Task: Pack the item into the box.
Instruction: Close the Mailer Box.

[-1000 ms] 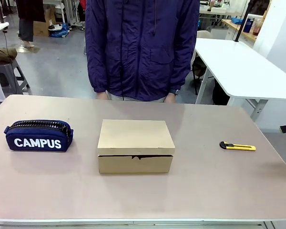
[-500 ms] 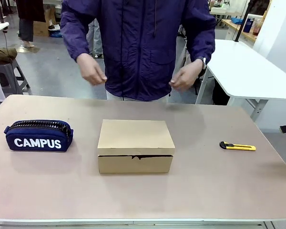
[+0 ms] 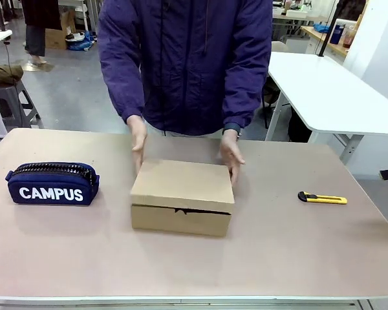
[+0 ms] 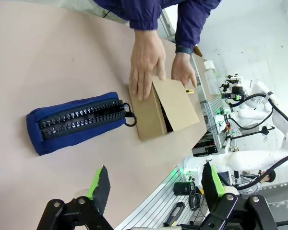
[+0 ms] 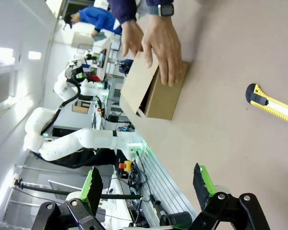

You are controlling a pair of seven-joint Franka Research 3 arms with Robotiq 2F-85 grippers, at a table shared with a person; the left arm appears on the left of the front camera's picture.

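The box (image 3: 182, 197) sits mid-table, lid down, a person's hands (image 3: 138, 139) pressed to both its sides. A pencil case (image 3: 52, 183) lies to its left, a knife (image 3: 322, 198) to its right. My left pincer (image 4: 153, 184) and right pincer (image 5: 146, 184) both gape, released.

Left gripper (image 4: 153, 189) over the table (image 4: 48, 57), fingers spread apart, nothing between them, navy pencil case (image 4: 77, 122) lying just beside the box (image 4: 170, 108), both of the person's hands (image 4: 146, 62) on the box's far sides
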